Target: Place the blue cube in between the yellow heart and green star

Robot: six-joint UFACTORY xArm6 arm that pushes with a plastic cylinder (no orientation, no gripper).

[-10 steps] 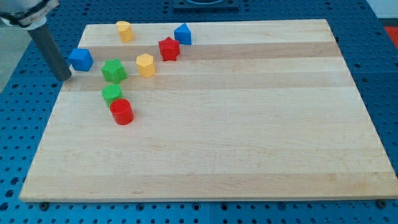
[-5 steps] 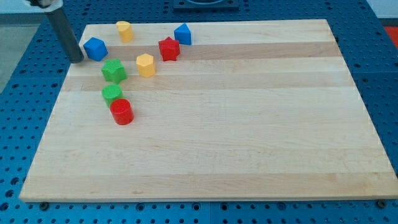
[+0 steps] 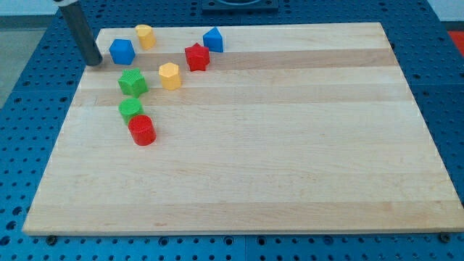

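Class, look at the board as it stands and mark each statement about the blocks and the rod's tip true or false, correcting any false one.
1. The blue cube lies to the view's right of my tip. True.
2. The red cylinder sits at the view's top edge of the board. False: it is the lowest block in the view, just below the green cylinder.
3. The red star lies between the yellow heart and the blue block near the top. True.
4. The green star lies to the view's right of the yellow heart. False: it lies to its left.
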